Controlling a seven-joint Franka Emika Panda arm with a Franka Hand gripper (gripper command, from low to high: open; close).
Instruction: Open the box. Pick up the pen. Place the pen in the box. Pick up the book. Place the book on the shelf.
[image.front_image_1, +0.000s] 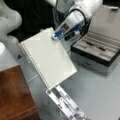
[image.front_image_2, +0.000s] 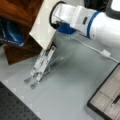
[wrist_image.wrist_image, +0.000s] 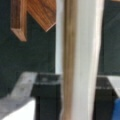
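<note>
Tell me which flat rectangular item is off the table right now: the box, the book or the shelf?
The book: the claw grips its right edge and holds it tilted above the metal stand. The open box and the shelf rest below.

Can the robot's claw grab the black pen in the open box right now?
Probably not. The claw is shut on the white spiral notebook, held lifted above the metal slotted stand. The black pen lies uncovered in the open black-and-silver box, but the claw is full.
</note>
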